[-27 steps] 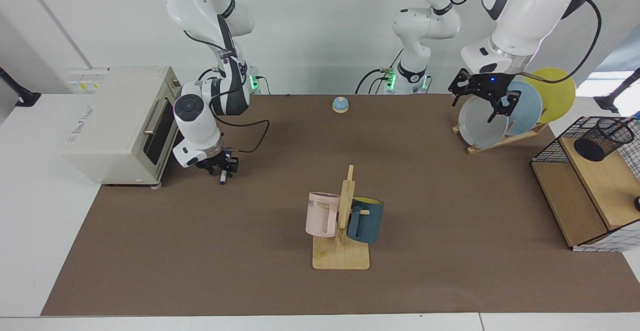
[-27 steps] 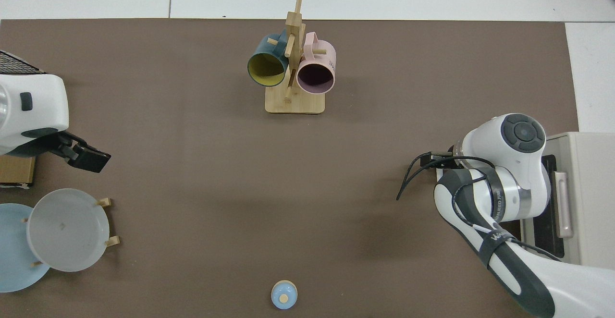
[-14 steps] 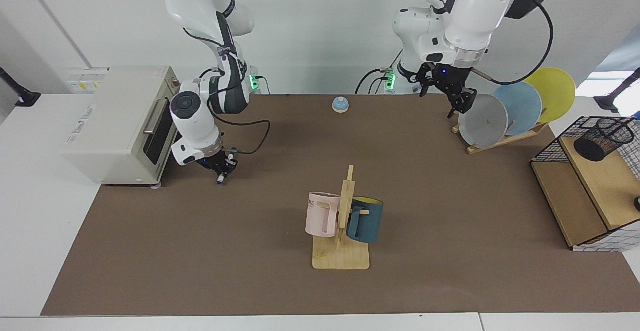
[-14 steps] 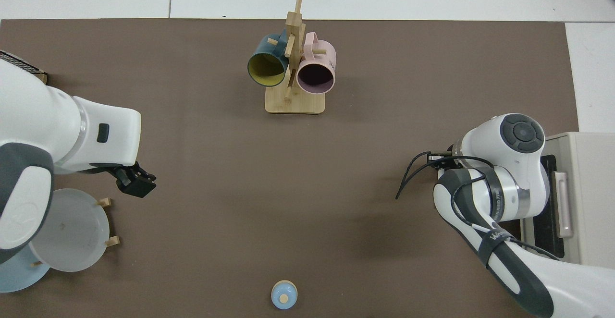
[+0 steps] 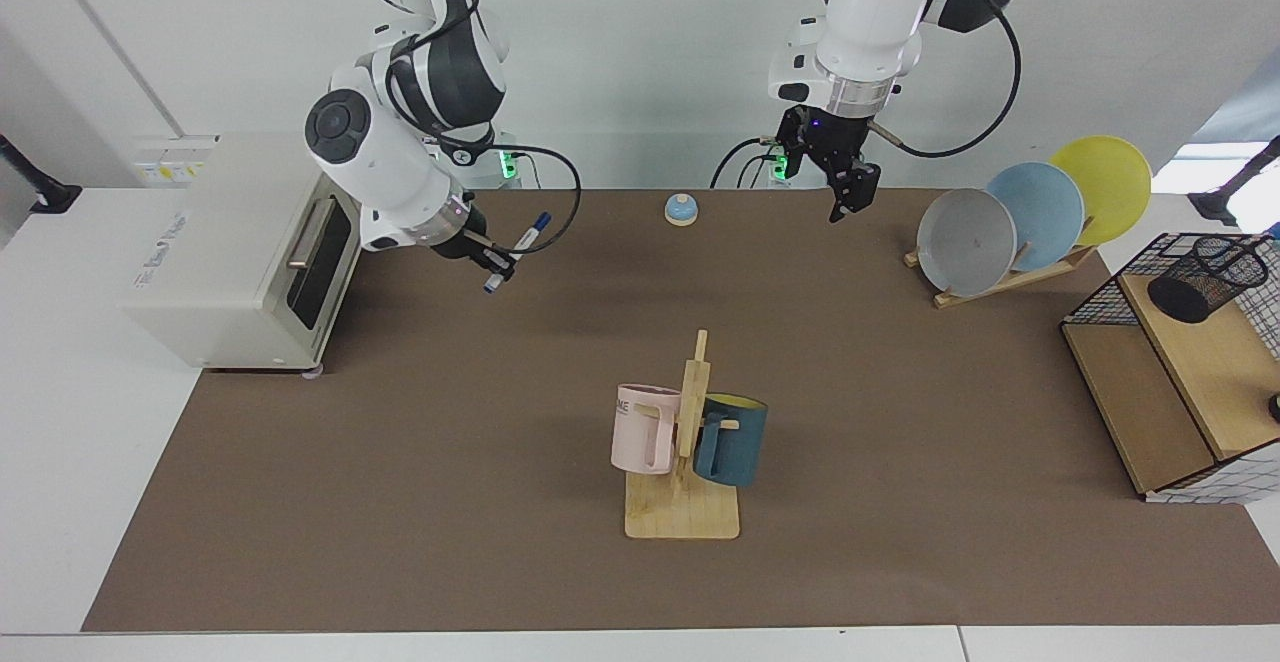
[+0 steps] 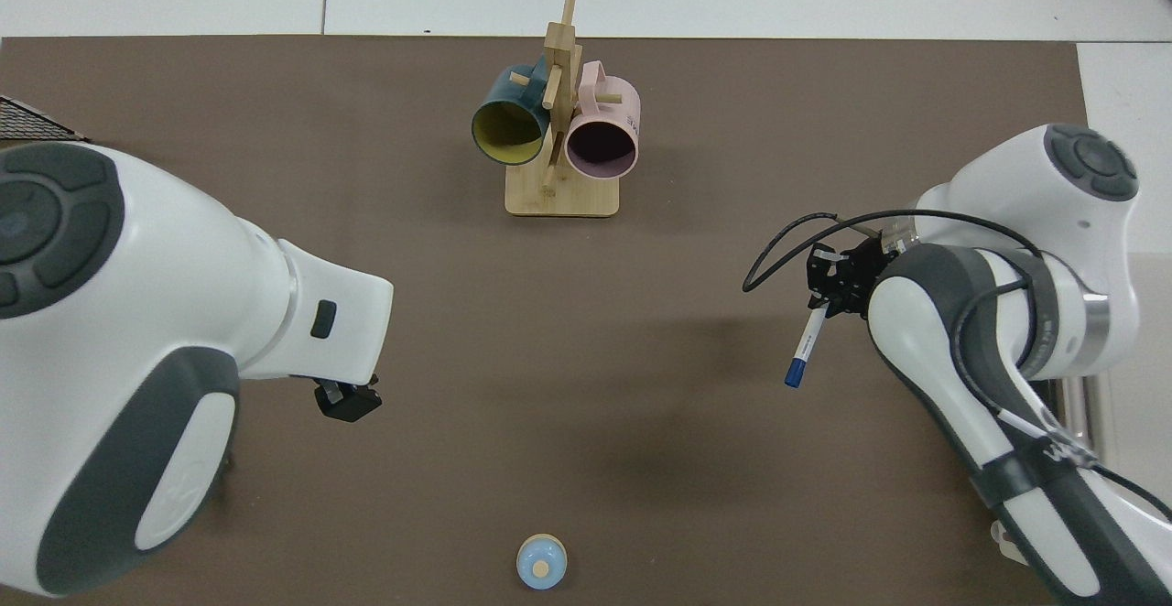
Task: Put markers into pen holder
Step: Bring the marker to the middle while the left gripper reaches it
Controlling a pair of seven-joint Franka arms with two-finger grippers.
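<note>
Facing view: right gripper (image 5: 497, 264), jaws clamped on the slim white-barrelled marker with dark blue cap (image 5: 515, 249), tilted, raised above the desk (image 5: 420, 502) near the toaster oven (image 5: 240, 242). Left gripper (image 5: 845, 197) hangs at the far edge; jaws fully open. Small black wire-mesh pen holder (image 5: 1200, 277) sits tilted in the wire basket (image 5: 1085, 307), well apart.

Top view: marker (image 6: 806, 346) angles out of the right gripper (image 6: 829, 290); left gripper (image 6: 348, 402) pokes out under its arm.

Matt brown mat (image 5: 900, 422), wooden rack (image 5: 684, 502)
</note>
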